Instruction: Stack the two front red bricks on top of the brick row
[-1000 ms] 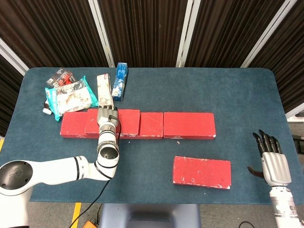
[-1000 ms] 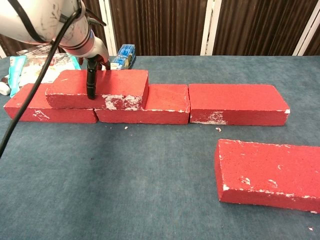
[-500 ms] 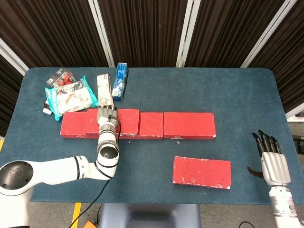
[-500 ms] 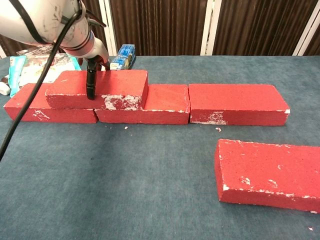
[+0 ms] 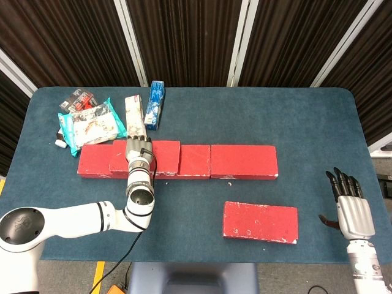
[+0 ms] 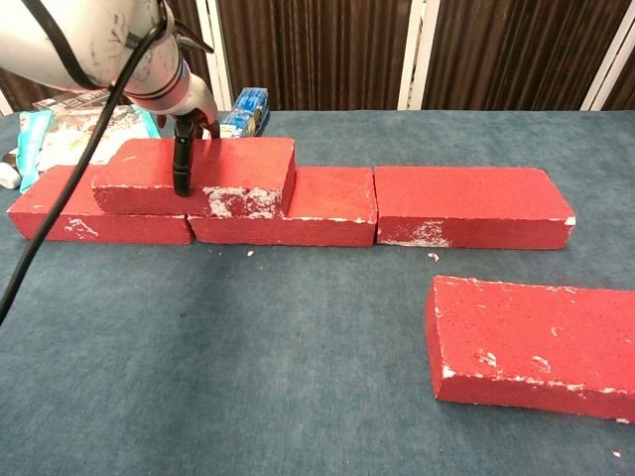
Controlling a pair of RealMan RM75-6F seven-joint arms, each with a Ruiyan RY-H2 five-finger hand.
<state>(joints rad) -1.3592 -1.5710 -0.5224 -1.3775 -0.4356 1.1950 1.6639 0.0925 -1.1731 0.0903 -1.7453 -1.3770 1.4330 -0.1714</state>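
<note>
Left hand: my left hand [image 5: 138,151] grips the stacked brick [image 6: 203,175] from above, one dark finger [image 6: 181,164] down its front face, the rest over the back edge
Right hand: my right hand [image 5: 353,207] hovers over the table's right side, near the front, fingers straight and apart, holding nothing
Row: 3 bricks [image 5: 242,162] lie end to end across the table [image 5: 257,116]
Stacked brick: it sits on the row's left part, bridging the seam between the left and middle bricks, roughly square to them
Front brick: the second brick [image 5: 260,222] lies alone on the cloth, in front of the row's right end, well apart from it
Done: I judge 1 of 2 bricks placed, though not yet released
Left: let go, then lift the front brick onto the row
Clutter: snack packets [image 5: 90,122] and a blue box [image 5: 155,104] behind the row
</note>
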